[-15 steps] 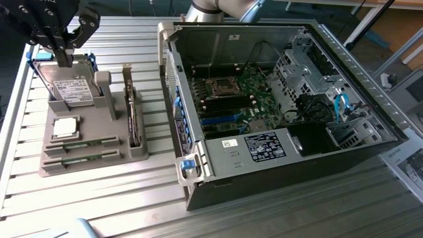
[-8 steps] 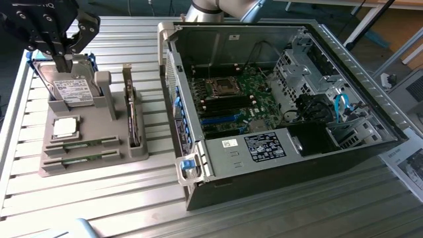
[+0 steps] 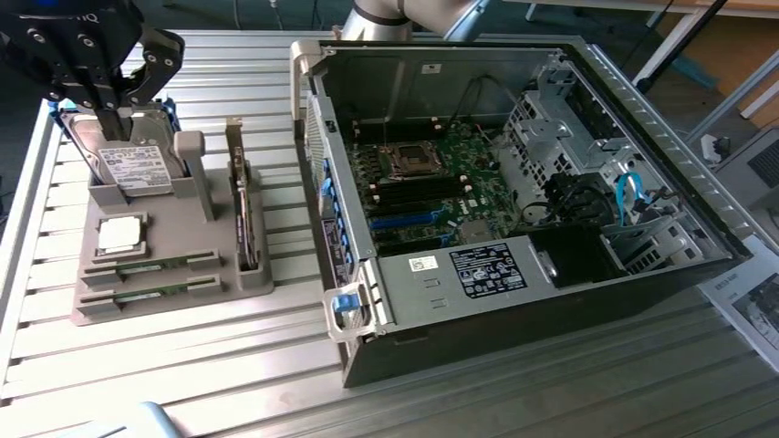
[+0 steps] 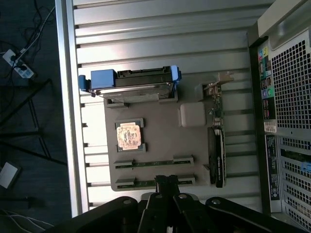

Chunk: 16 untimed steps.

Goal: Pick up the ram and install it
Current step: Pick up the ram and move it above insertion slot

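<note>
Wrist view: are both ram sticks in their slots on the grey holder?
Yes, one ram stick and the second ram stick each lie in a slot on the grey holder.

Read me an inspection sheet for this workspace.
Surface: slatted metal table.
Job's things: ram and a second stick lie in the grey holder; open computer case beside it.
Clutter: hard drive, processor, expansion card in the same holder.
Grippers: pincer hangs above the holder, apart from the ram.
Cables: blue cable inside the case; power strip with leads on the floor.
Surroundings: printed sheet beside the case.
</note>
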Motion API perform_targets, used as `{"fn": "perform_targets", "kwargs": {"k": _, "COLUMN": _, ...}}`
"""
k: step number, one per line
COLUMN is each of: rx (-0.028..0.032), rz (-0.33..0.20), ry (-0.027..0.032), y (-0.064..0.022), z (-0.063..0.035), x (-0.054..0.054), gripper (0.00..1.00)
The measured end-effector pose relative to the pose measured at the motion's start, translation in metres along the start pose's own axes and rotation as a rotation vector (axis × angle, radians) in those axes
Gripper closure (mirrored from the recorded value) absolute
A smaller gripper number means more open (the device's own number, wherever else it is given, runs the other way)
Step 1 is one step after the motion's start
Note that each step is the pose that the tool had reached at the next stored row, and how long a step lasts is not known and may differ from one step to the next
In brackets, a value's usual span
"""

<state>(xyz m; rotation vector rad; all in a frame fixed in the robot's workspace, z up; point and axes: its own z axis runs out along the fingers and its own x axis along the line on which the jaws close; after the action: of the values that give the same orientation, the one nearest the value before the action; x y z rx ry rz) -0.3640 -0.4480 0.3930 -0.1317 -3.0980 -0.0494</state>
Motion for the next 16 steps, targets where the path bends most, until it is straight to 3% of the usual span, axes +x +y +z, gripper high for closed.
{"fn": "perform_targets", "kwargs": {"k": 11, "rx": 0.0004, "rz": -0.009, "ry": 0.0003, "y": 0.0, "z": 0.0, "x": 0.0, "gripper": 0.9}}
{"fn": "perform_targets", "kwargs": {"k": 16, "rx": 0.0028, "rz": -0.067, "ry": 0.002, "y": -0.0001, "z": 0.0, "x": 0.0, "gripper": 0.9}}
